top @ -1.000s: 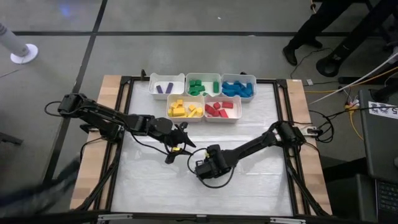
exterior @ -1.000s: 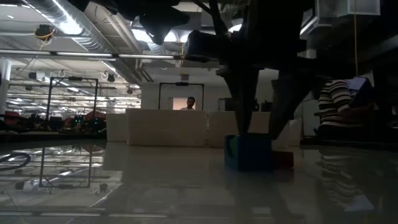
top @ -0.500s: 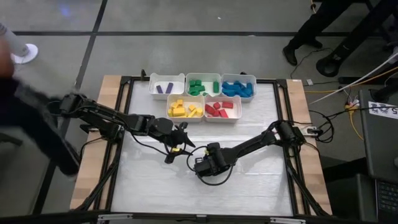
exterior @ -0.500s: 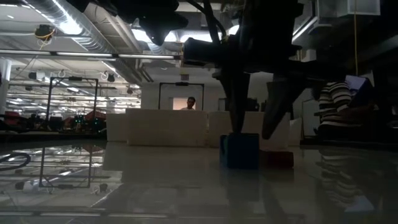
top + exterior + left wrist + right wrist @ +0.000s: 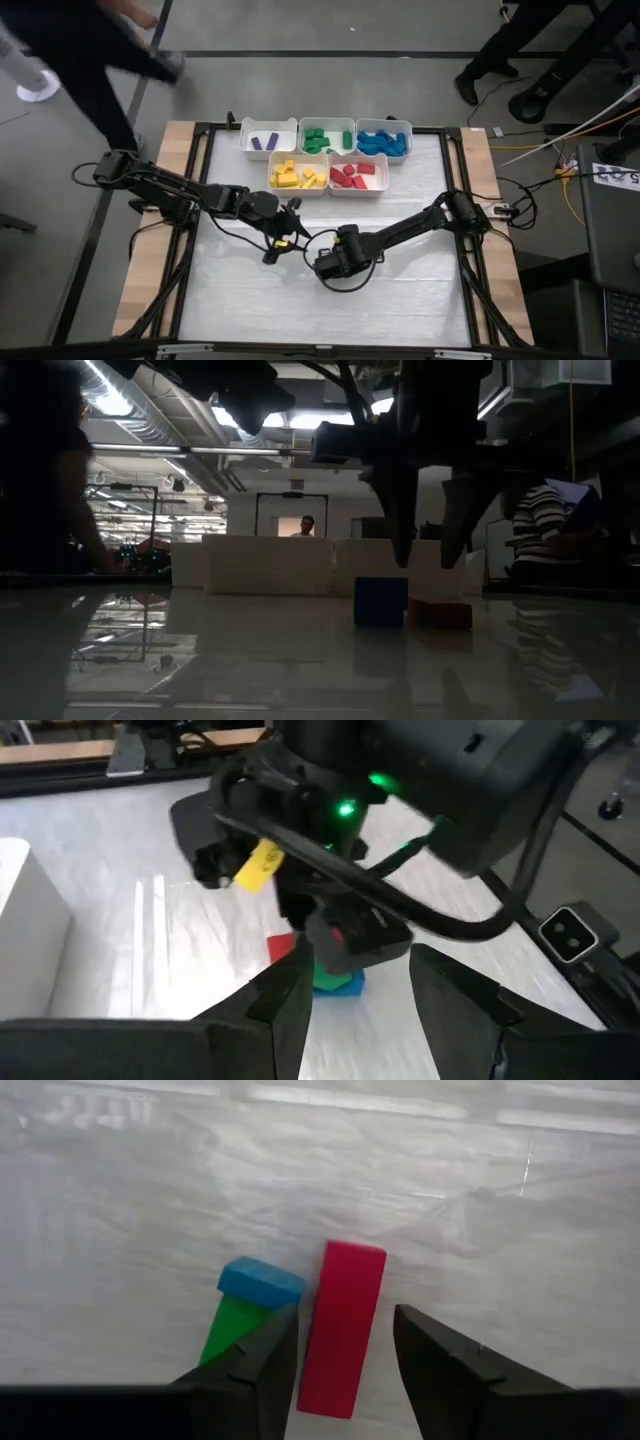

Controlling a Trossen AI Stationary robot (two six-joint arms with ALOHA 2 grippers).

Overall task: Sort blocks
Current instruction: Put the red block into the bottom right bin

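Three loose blocks lie flat on the table near its middle: a long red block (image 5: 340, 1330), a blue block (image 5: 261, 1281) and a green block (image 5: 230, 1330) touching the blue one. In the low view the blue block (image 5: 380, 600) and red block (image 5: 440, 613) sit side by side. My right gripper (image 5: 430, 555) hovers open above them, its fingers on either side of the red block's end, touching nothing. My left gripper (image 5: 365, 995) is open above the table's middle, just to the left, facing the right gripper and the blocks (image 5: 338, 982).
Five white bins stand at the table's far edge: purple (image 5: 267, 140), green (image 5: 327, 137), blue (image 5: 383, 140), and in front of them yellow (image 5: 298, 175) and red (image 5: 358, 175), each holding sorted blocks. A person walks past the table's far left corner (image 5: 90, 40).
My right gripper has risen slightly from the height of the blocks' tops, where its fingers stood at the blue block, to a hover above the blocks. The blue block has slid a little along the table. A person has walked along the table's left side toward its far end.
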